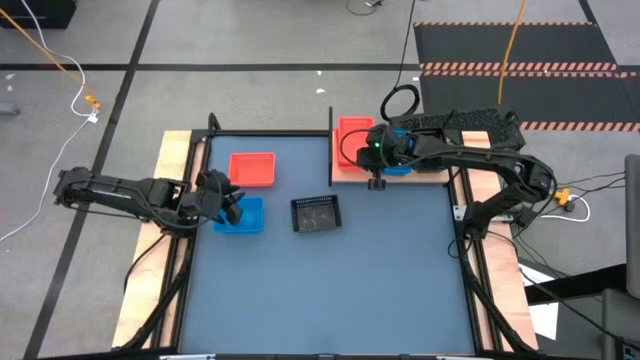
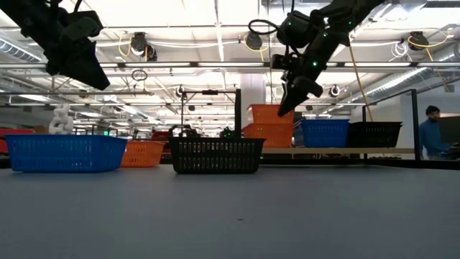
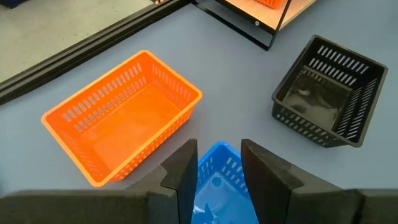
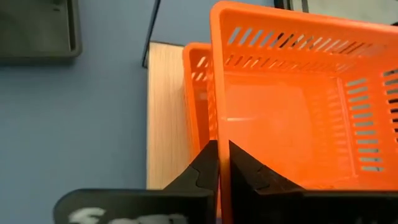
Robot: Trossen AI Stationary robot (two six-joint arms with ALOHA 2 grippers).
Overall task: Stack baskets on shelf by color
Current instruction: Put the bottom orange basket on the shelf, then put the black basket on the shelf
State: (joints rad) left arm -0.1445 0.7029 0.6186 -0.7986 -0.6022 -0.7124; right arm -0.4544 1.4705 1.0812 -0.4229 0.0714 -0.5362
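My right gripper (image 4: 222, 163) is over the wooden shelf (image 1: 440, 172), shut on the upper of two red-orange baskets (image 4: 280, 106). The lower one (image 4: 196, 93) stands on the shelf's left end. A blue basket (image 2: 325, 133) and a black basket (image 2: 374, 134) also stand on the shelf. My left gripper (image 3: 217, 171) hangs open above a blue basket (image 1: 240, 216) on the table, touching nothing. A red-orange basket (image 1: 252, 169) and a black mesh basket (image 1: 316, 213) rest on the tabletop. My right gripper pinches the upper red-orange basket by its near-side wall (image 4: 217, 134), one finger inside and one outside. The fingers come from above, pointing down. The basket sits tilted over the lower red-orange basket (image 2: 267, 134) on the shelf.
A thin black upright post (image 2: 237, 119) stands at the shelf's left end, close to the stacked baskets. Wood strips edge the blue tabletop (image 1: 330, 290), whose near half holds no objects. A person (image 2: 431, 137) stands in the room beyond the table's right side.
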